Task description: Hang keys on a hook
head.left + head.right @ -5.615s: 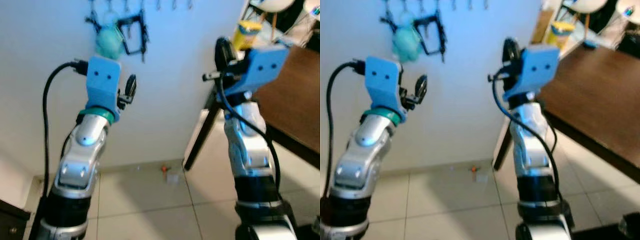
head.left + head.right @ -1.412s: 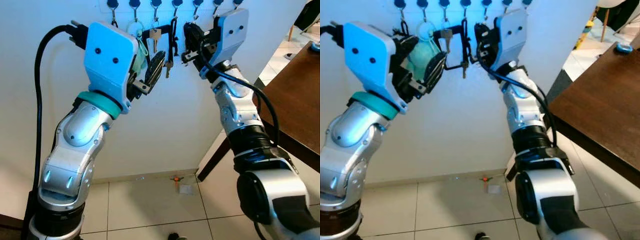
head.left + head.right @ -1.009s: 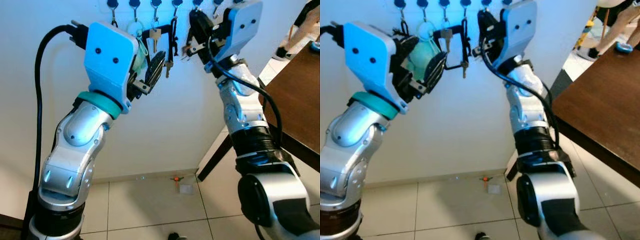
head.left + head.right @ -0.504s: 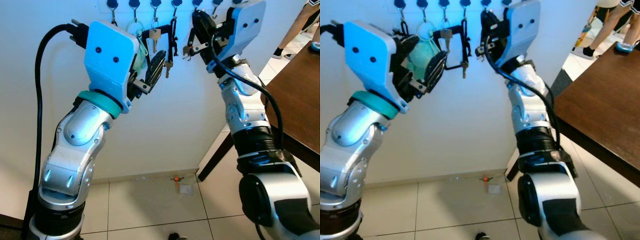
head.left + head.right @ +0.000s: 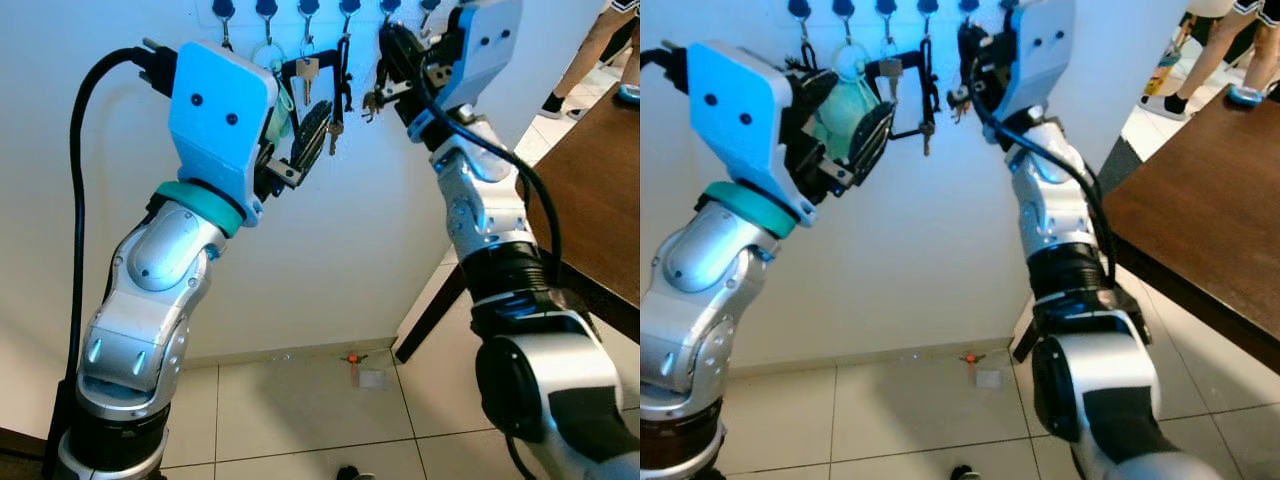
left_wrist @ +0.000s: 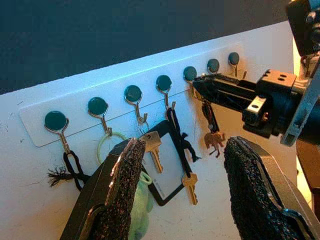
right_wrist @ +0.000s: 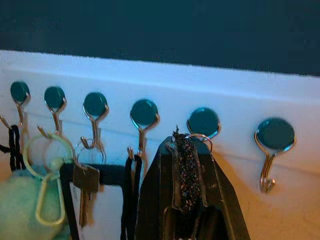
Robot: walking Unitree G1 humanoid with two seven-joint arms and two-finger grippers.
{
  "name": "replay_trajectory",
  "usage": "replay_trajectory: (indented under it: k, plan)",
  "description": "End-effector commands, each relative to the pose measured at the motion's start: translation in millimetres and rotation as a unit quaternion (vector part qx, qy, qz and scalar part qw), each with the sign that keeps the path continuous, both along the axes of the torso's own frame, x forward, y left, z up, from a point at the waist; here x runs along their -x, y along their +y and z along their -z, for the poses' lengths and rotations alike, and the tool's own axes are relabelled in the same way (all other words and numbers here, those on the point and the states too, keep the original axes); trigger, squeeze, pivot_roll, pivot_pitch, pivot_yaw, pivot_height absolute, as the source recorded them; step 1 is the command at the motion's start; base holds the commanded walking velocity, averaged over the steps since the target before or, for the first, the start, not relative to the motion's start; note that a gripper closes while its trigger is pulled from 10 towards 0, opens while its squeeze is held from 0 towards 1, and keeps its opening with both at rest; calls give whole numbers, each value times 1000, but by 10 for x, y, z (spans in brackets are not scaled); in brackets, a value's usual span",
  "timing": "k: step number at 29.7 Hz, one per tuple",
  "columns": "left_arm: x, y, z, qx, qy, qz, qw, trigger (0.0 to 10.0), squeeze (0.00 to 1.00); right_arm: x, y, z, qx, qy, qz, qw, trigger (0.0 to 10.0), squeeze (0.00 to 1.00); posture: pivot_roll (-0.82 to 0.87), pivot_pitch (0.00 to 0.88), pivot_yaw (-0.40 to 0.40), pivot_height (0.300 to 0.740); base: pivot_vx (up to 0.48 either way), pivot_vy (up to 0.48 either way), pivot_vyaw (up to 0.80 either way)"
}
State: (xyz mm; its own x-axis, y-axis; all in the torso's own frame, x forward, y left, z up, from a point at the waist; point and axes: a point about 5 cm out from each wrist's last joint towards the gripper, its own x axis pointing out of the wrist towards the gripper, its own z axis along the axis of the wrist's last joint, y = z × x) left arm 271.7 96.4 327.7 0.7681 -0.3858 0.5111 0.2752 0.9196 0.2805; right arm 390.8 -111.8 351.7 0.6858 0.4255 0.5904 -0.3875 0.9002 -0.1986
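Left wrist view: the keys [image 6: 212, 131], a light, loosely dangling bunch with a small charm, are pinched at the ring by the right gripper [image 6: 200, 84] against a hook [image 6: 190, 75]. The left gripper [image 6: 185, 185] is held open, empty. The ring is judged best gripped at its stiff edge.

I see the right gripper [image 5: 962, 60] raised at the hook rail [image 5: 880, 8], a small key charm [image 5: 958, 103] dangling below it. Left gripper [image 5: 855, 135] sits near the green plush [image 5: 840, 105], fingers parted.
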Motion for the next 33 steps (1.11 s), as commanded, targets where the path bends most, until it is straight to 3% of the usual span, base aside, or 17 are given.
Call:
replay_trajectory:
  k: [1, 19, 24, 33]
  plan:
    - [13, -15, -14, -3, -2, 2, 1000, 10000, 0, -8, 17, -38, -4, 2, -7, 1000, 10000, 0, 2, 119, 70, 740, 0, 0, 0]
    - [9, -11, -20, -4, -2, 1, 1000, 10000, 0, -93, 45, -8, -20, 50, -21, 998, 10000, 0, 5, 127, 70, 740, 0, 0, 0]
    - [8, -14, -15, -4, -1, 2, 1000, 10000, 0, -6, 95, -23, -11, 13, -43, 999, 10000, 0, 3, 127, 74, 740, 0, 0, 0]
    - [6, -27, -12, -4, -1, 4, 1000, 10000, 0, 39, 115, -38, -1, -7, -53, 999, 10000, 0, 0, 120, 73, 740, 0, 0, 0]
